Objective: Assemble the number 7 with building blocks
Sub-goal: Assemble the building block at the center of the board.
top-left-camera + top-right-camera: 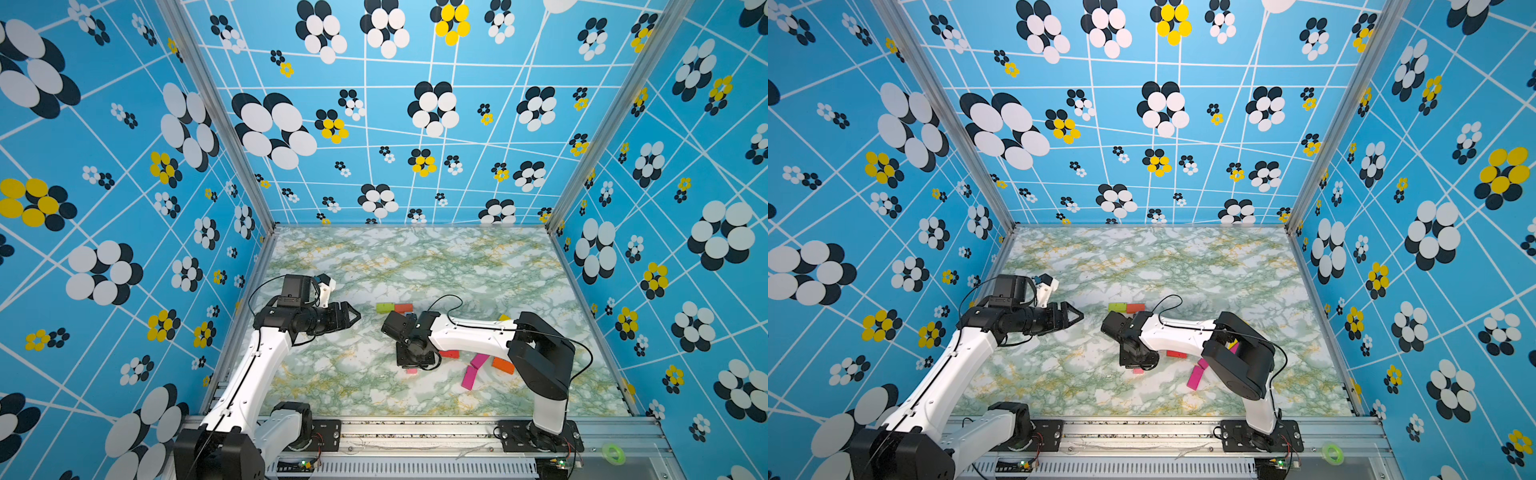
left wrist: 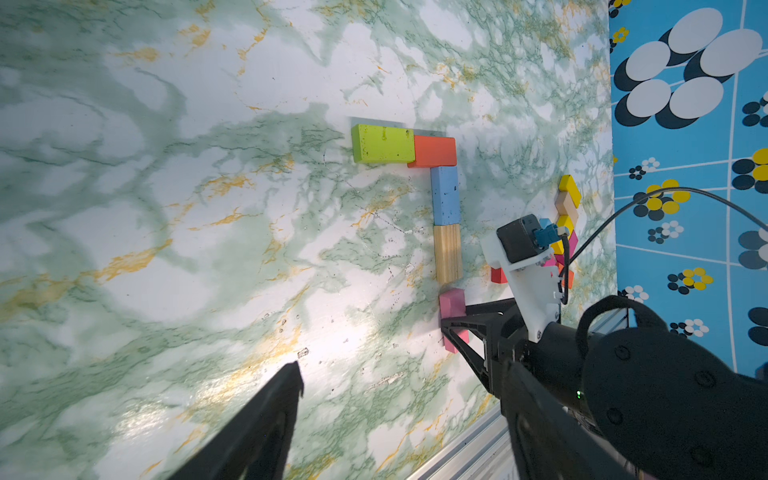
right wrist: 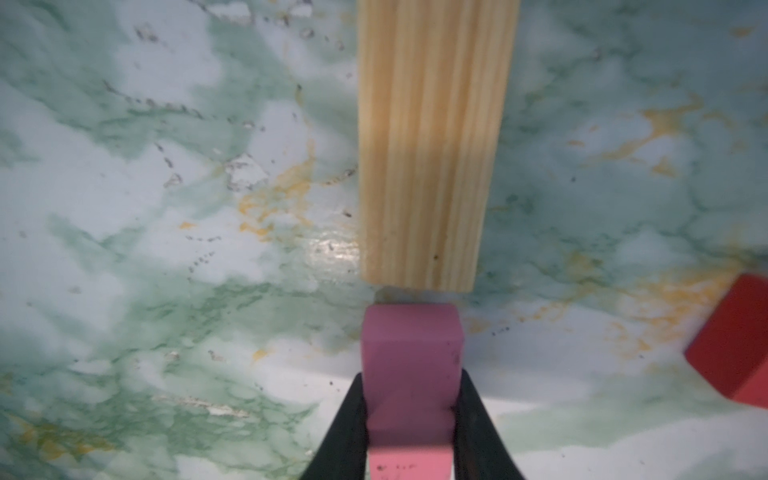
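Pink block (image 3: pixel 409 365), the last piece of the number 7 (image 2: pixel 445 195), is being held by the right gripper (image 3: pixel 411 399), whose jaws are closed on its two long sides. Its long axis is running in line with the wood block (image 3: pixel 428 145), whose free end is lying just ahead of the pink end with a thin gap showing. The coming move is probably turning on a short push straight along that axis. Whether the held piece is resting on the bench (image 2: pixel 166 208) or hanging slightly above it, I cannot tell.

In a top view the green block (image 1: pixel 385 307) and orange block (image 1: pixel 404 308) are forming the bar at frame centre, and the stem is running down-frame beneath the right arm (image 1: pixel 469 332). The left gripper (image 1: pixel 353 316) is hanging left of centre, jaws apart and empty, well apart from the figure, so the right arm is nearer.
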Robot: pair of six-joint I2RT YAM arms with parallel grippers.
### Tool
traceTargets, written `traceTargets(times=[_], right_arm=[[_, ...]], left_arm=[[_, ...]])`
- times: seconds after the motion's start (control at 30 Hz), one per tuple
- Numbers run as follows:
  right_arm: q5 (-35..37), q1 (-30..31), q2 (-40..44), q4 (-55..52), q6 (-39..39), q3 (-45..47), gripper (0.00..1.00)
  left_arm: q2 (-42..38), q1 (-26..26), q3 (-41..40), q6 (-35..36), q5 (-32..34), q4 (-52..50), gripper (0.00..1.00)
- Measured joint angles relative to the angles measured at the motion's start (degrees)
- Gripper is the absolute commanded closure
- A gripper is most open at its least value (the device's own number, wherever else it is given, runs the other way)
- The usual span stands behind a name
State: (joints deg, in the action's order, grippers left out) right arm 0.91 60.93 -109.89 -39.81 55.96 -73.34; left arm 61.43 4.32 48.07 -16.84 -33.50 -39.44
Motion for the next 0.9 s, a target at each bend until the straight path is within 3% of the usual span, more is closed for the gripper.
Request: traceTargets(times=[0.9], right_arm=[[0.0, -0.7, -0.6, 0.2, 0.0, -0.7, 0.76]], left_arm=[[0.4, 0.0, 0.0, 0.0, -0.6, 0.0, 0.21]])
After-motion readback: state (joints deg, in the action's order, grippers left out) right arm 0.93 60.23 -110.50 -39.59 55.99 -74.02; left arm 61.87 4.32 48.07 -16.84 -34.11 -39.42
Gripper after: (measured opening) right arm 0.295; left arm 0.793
